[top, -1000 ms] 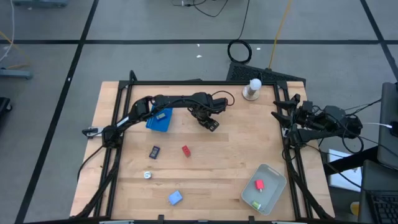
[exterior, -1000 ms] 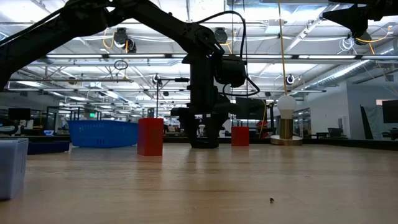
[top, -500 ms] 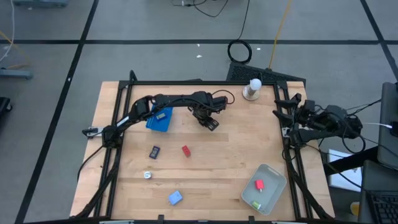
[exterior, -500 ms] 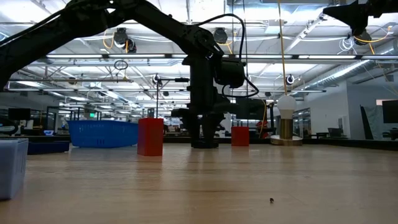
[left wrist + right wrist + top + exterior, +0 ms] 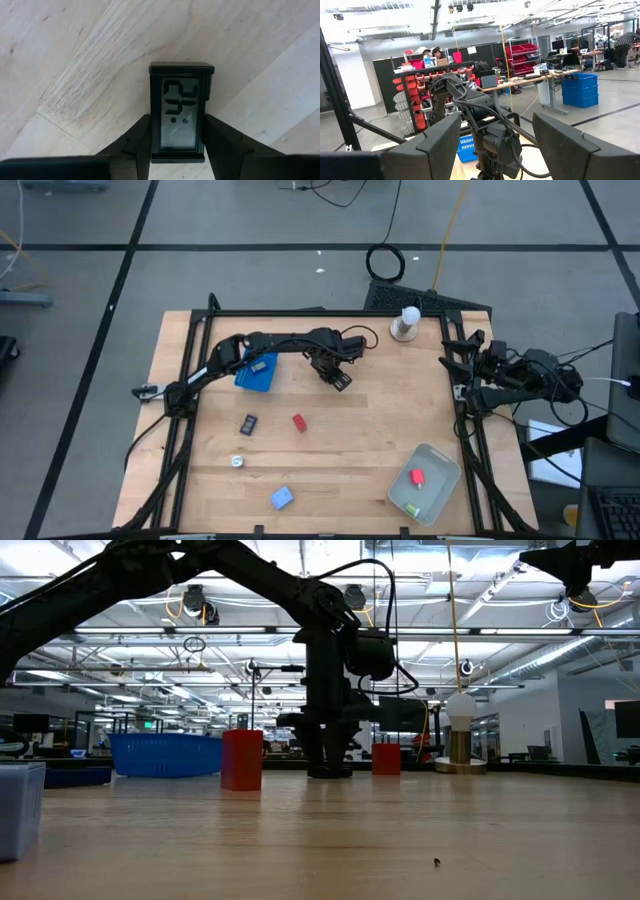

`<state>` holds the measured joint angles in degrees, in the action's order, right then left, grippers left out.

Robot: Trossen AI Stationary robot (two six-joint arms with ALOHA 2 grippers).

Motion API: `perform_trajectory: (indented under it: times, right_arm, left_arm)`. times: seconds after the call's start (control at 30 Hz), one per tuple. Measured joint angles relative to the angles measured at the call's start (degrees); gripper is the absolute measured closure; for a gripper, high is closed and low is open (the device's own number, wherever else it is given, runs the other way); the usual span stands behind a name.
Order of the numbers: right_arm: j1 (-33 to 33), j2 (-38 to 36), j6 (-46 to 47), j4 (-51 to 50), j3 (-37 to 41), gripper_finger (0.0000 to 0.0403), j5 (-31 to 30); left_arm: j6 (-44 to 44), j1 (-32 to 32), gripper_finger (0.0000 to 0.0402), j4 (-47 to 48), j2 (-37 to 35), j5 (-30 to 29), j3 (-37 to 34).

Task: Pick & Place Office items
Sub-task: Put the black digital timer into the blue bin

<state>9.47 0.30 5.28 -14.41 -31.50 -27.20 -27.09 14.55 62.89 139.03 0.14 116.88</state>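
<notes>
While lying on the table, black digital clock (image 5: 181, 119) sits clamped between left fingers (image 5: 134, 144).

Both arms are dark, jointed links trailing looped black cables; each gripper seems to carry two broad matte-black fingers (image 5: 222, 145).

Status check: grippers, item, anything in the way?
Left gripper shut on black digital clock, on table. Right gripper open, parked at right edge. Nothing blocking.
</notes>
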Motion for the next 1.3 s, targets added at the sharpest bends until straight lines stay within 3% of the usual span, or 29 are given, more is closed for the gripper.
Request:
perform_trajectory:
  times: [0.2,0.63,1.0,1.3]
  right_arm:
    - [0.0,0.0,0.02,-0.07,0.01,0.0161,0.0]
    - [0.0,0.0,0.0,-0.42,0.0,0.0161,-0.02]
    - [0.0,0.0,0.0,-0.4,0.02,0.0161,-0.01]
    - [0.0,0.0,0.0,-0.39,0.02,0.0161,-0.02]
  left_arm:
    - [-1.61,-0.17,0.0256,0.22,-1.95,-1.43,-0.33]
    - [-6.06,-1.26,0.0256,0.86,-14.57,-5.39,-0.14]
    - [-8.24,-0.28,0.0256,13.37,-21.89,-11.05,-0.04]
    - [-9.48,0.48,0.0256,15.7,-25.63,-13.35,-0.04]
